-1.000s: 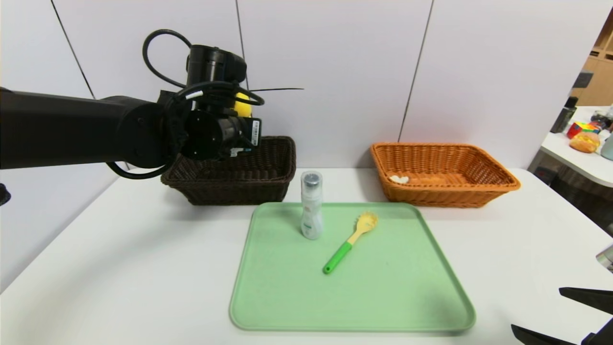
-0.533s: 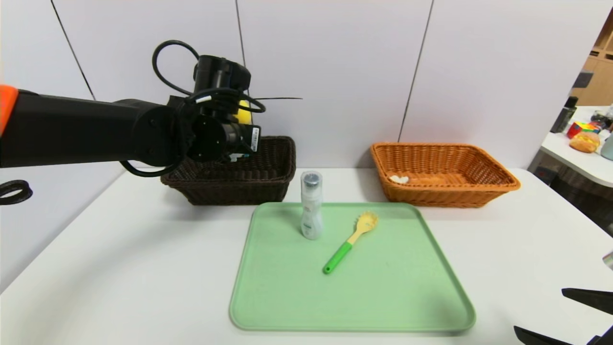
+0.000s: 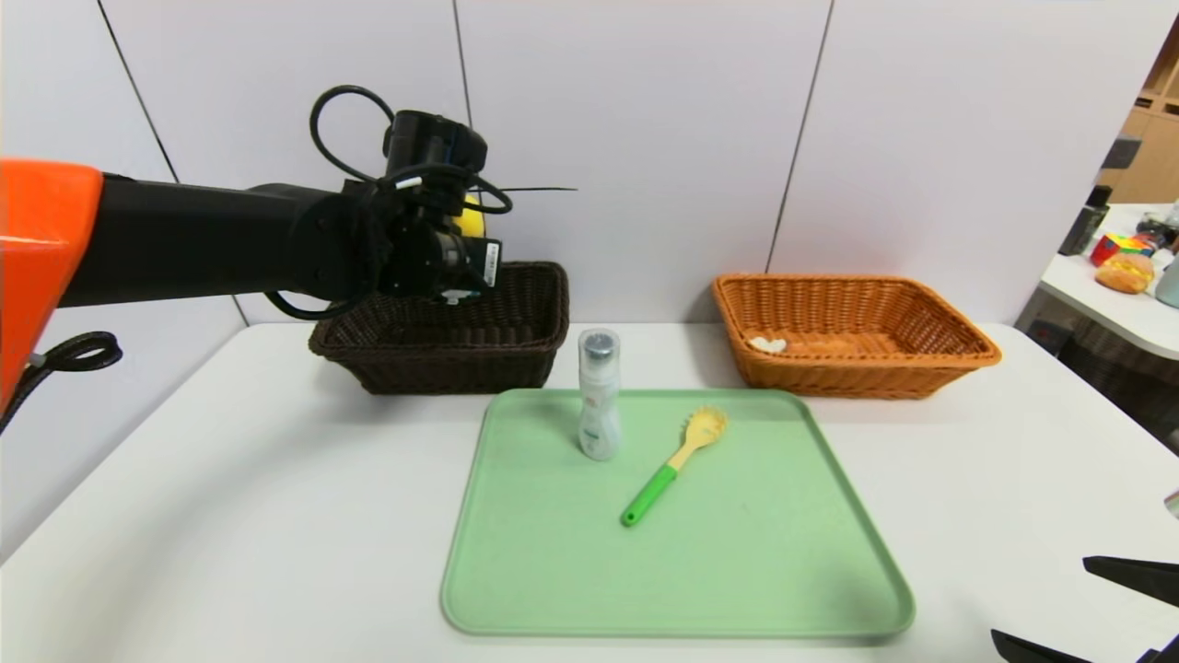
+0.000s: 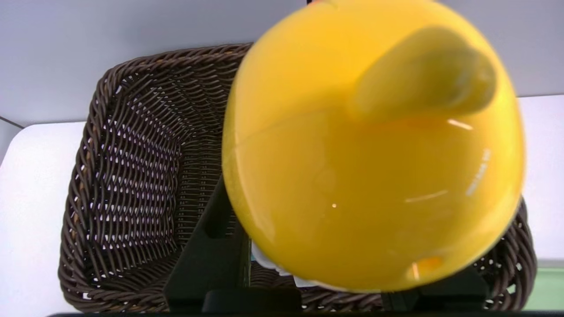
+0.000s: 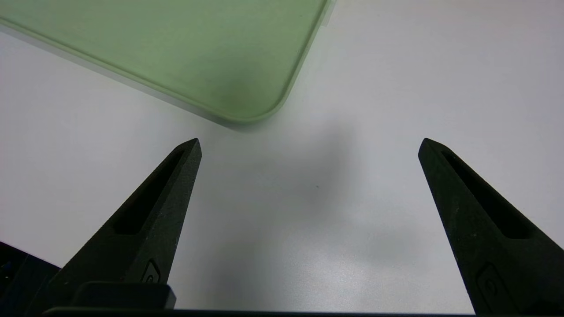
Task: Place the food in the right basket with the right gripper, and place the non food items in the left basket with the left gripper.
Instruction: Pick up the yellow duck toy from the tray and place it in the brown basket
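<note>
Yellow toy [image 4: 374, 145], round and glossy, clamped in the left gripper [image 3: 465, 235] above the dark left basket [image 4: 128, 176]. Could slip from the black fingers [image 4: 211, 246] given so smooth a curve, or, if let go too near the rim, bounce onto the table [image 3: 230, 516]. Bottle [image 3: 600, 396] and spatula [image 3: 675, 463] waiting on the green tray [image 3: 516, 589]. Right gripper [image 5: 308, 149] parked wide open by the tray corner, nothing held.

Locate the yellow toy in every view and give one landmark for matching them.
Head view: yellow toy peeks out behind the left pincer, above the dark basket.
Left wrist view: yellow toy fills the centre, over the dark basket.
Right wrist view: not in it.
Shared landmark: dark basket.
</note>
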